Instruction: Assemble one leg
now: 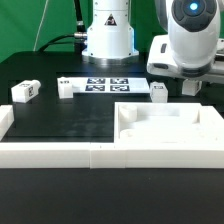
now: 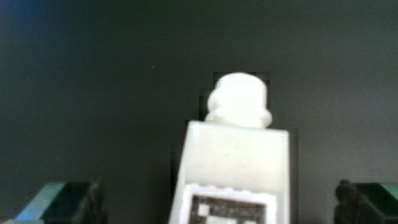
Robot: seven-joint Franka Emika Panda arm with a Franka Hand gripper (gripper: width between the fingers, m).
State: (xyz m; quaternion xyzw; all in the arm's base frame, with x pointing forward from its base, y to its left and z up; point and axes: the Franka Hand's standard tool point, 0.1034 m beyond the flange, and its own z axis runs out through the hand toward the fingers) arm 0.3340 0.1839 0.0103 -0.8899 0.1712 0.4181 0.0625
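Note:
In the wrist view a leg, a white blocky peg with a rounded end and a black-and-white tag, lies on the black table. It sits between the fingers of my gripper, which is open with wide gaps on both sides. One dark finger shows at one edge and the other at the opposite edge. In the exterior view my gripper hangs low at the back right, just right of a leg. Two more legs lie at the exterior view's left.
The marker board lies at the back centre before the robot base. A large white recessed panel fills the front right. A white rim runs along the front edge and left side.

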